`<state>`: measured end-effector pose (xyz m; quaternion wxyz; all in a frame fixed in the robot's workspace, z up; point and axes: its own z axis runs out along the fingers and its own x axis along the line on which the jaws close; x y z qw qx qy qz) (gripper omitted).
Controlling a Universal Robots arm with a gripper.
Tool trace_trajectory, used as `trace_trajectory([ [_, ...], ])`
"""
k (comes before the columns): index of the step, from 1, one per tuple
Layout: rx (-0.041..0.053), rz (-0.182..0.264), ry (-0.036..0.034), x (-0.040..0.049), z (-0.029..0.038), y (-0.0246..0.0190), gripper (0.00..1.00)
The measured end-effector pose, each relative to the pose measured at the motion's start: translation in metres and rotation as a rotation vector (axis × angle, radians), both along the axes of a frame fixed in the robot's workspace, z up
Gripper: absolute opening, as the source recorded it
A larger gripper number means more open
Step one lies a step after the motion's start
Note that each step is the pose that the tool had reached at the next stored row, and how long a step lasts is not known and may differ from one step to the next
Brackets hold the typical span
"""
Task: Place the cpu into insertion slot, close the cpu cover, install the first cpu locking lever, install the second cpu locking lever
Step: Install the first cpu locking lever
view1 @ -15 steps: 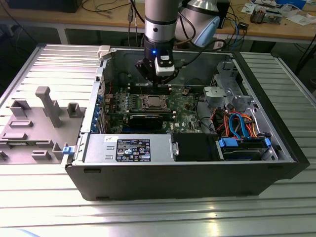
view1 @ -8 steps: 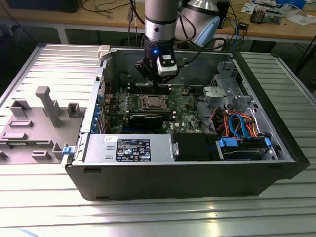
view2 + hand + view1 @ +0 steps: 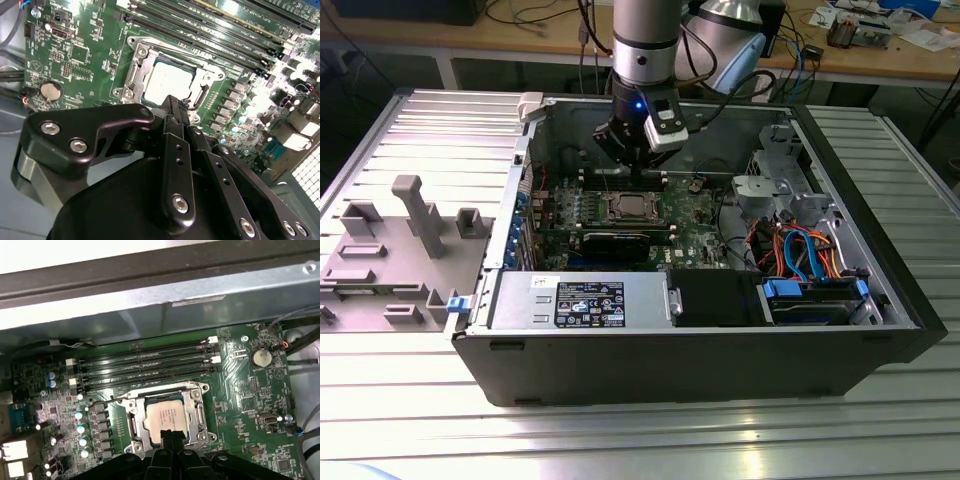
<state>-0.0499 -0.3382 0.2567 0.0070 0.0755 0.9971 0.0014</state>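
Claw (image 3: 170, 435) pressed together, tips @ edge of cpu cover (image 3: 199, 415); cpu (image 3: 164, 415) seated under it.

Ribbed metal table (image 3: 640, 440) under even indoor light, wooden workbench (image 3: 520, 42) behind.
Beyond the table's far edge, light wood benchtop on a pale leg, strewn with dark cables (image 3: 535, 14) and, toward the exterior view's right, papers (image 3: 932, 38); deep shadow beneath.

Silver-grey arm (image 3: 645, 40), blue light (image 3: 638, 103) at wrist; matte black tool (image 3: 175, 105), silver screws (image 3: 50, 128) along linkages.
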Motion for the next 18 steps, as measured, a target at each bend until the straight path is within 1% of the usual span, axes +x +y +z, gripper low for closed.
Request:
trace_trajectory([
  [3, 0.0006, 0.001, -0.0112, -0.0085, -0.0004, 0.0001, 0.11],
  [4, 0.0006, 0.001, -0.0127, -0.0094, -0.0005, 0.0001, 0.11],
  [6, 0.0007, 0.009, -0.0129, -0.0094, -0.0007, 0.0001, 0.11],
  [7, 0.0015, 0.035, -0.0128, -0.0094, -0.0010, 0.0000, 0.11],
  [9, 0.0077, 0.065, -0.0128, -0.0094, -0.0014, 0.0000, 0.11],
  [10, 0.0085, 0.096, -0.0128, -0.0095, -0.0018, 0.0001, 0.11],
  [11, 0.0086, 0.116, -0.0126, -0.0095, -0.0019, 0.0000, 0.11],
  [13, 0.0083, 0.144, -0.0127, -0.0103, -0.0023, 0.0001, 0.11],
  [15, 0.0082, 0.145, -0.0126, -0.0136, -0.0023, 0.0000, 0.11],
  [18, 0.0079, 0.145, -0.0127, -0.0219, -0.0025, 0.0001, 0.11],
])
